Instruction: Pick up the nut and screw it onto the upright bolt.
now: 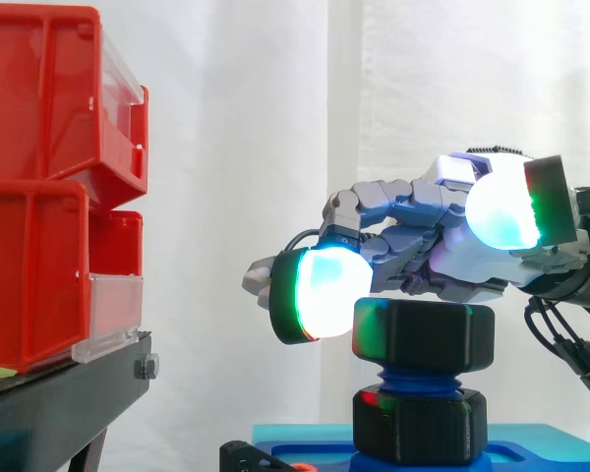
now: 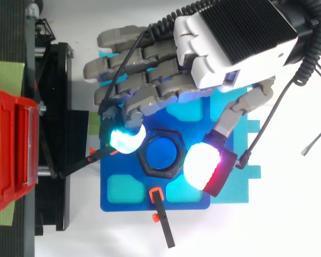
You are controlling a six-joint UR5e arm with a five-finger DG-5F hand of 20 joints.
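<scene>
Nut (image 1: 423, 336): seated atop blue bolt (image 2: 166, 151); screwing step, likely. Hand (image 2: 219, 48): fingers loosely bent, one pad at nut's left, thumb raised, gripping nothing. Next: pinch, turn.

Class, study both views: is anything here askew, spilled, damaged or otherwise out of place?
Nothing stands out. The black nut sits roughly level on the blue bolt, above a second black nut, with the hand close over it. The blue base lies flat, and nothing looks spilled or broken.
</scene>
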